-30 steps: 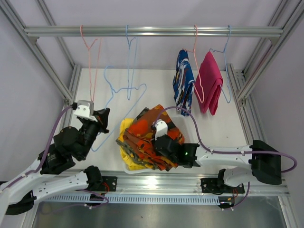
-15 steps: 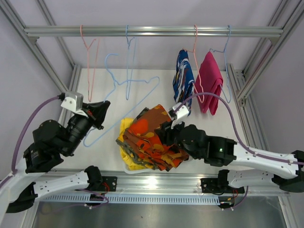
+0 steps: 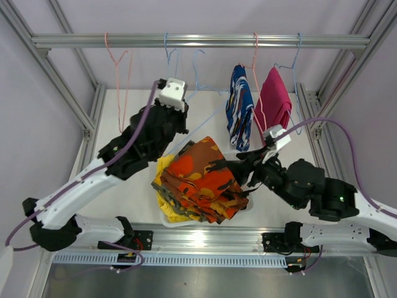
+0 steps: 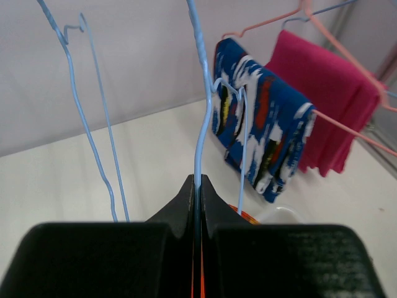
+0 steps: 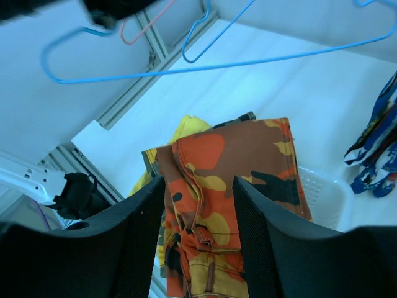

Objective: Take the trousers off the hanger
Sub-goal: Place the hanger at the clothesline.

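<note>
Our left gripper (image 4: pixel 197 184) is clenched on the wire of a blue hanger (image 4: pixel 202 105), which rises straight up out of its fingertips. A second ago this arm sat low at the left with the hanger slanting down toward the table; now it has swung up and forward, and the hanger's hook stands just under the rail (image 3: pixel 198 41). We cannot tell whether it has caught there. Ahead and to the right of these fingers the blue-white-red trousers (image 4: pixel 263 130) hang on a pink hanger (image 4: pixel 347 124), with the magenta trousers (image 4: pixel 329 99) further right. To the left an empty blue hanger (image 4: pixel 93 124) dangles. Our right gripper (image 5: pixel 198 208) was closed down on the pile a second ago. It has since pulled back to the right and lifted, and its jaws now stand apart with nothing between them. Directly below and ahead of it the orange-black trousers (image 5: pixel 236 180) lie on top of the heap in the white basket (image 5: pixel 325 192). The yellow trousers (image 3: pixel 162 166) peek out beneath them on the far left side of this gripper. The two hanging pairs have not shifted.
</note>
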Action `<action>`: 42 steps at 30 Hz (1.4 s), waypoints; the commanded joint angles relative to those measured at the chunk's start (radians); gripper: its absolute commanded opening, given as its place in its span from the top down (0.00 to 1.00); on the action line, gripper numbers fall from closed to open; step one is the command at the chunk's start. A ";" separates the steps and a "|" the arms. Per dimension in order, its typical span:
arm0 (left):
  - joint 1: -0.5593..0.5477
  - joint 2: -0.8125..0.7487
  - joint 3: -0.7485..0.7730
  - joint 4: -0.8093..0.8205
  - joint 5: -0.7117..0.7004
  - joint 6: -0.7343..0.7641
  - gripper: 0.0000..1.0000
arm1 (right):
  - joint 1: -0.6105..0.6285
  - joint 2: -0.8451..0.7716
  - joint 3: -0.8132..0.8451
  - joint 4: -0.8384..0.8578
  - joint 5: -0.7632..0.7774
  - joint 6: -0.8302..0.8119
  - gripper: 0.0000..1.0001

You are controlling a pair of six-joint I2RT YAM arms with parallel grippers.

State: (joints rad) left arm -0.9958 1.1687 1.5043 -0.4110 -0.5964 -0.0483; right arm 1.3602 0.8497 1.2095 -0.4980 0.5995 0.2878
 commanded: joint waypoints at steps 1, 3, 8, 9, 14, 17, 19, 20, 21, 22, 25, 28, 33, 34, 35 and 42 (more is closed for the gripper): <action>0.075 0.087 0.094 0.046 -0.005 -0.024 1.00 | 0.005 -0.049 0.042 -0.063 0.022 -0.039 0.47; 0.098 0.127 0.115 0.052 -0.017 -0.035 1.00 | 0.007 -0.072 0.041 -0.074 0.022 -0.048 0.46; 0.132 0.212 0.168 0.146 -0.026 0.001 0.99 | 0.007 -0.098 0.038 -0.082 0.029 -0.091 0.44; 0.132 0.223 0.181 0.159 -0.037 0.019 0.99 | 0.005 -0.100 0.036 -0.080 0.029 -0.099 0.43; 0.132 0.253 0.208 0.241 -0.045 0.044 1.00 | 0.005 -0.101 0.028 -0.091 0.045 -0.125 0.42; 0.134 0.266 0.220 0.253 -0.046 0.047 1.00 | 0.007 -0.115 0.010 -0.093 0.049 -0.133 0.41; 0.134 0.293 0.243 0.258 -0.069 0.077 1.00 | 0.005 -0.127 -0.008 -0.088 0.054 -0.139 0.41; 0.134 0.305 0.252 0.262 -0.078 0.083 1.00 | 0.007 -0.141 -0.016 -0.082 0.056 -0.142 0.40; 0.134 0.319 0.254 0.282 -0.089 0.093 1.00 | 0.005 -0.147 -0.022 -0.079 0.059 -0.144 0.40; 0.135 0.322 0.263 0.282 -0.092 0.094 1.00 | 0.005 -0.152 -0.027 -0.079 0.059 -0.145 0.40; 0.132 0.292 0.264 0.245 -0.065 0.056 0.99 | 0.005 -0.167 -0.034 -0.086 0.069 -0.154 0.40; 0.131 0.230 0.223 0.222 -0.009 -0.031 1.00 | 0.007 -0.178 -0.048 -0.085 0.092 -0.167 0.40; 0.131 0.158 0.177 0.167 0.052 -0.131 1.00 | 0.005 -0.184 -0.064 -0.080 0.095 -0.167 0.40; 0.131 0.148 0.169 0.158 0.063 -0.142 1.00 | 0.007 -0.184 -0.067 -0.080 0.097 -0.167 0.40; 0.129 0.125 0.140 0.158 0.070 -0.160 1.00 | 0.005 -0.182 -0.068 -0.082 0.098 -0.162 0.40; 0.129 0.075 0.076 0.150 0.107 -0.206 1.00 | 0.005 -0.192 -0.074 -0.085 0.102 -0.153 0.40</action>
State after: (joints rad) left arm -0.8719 1.2541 1.6051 -0.2920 -0.5270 -0.2050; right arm 1.3602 0.6712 1.1362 -0.5865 0.6811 0.1417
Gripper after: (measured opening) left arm 0.007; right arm 0.597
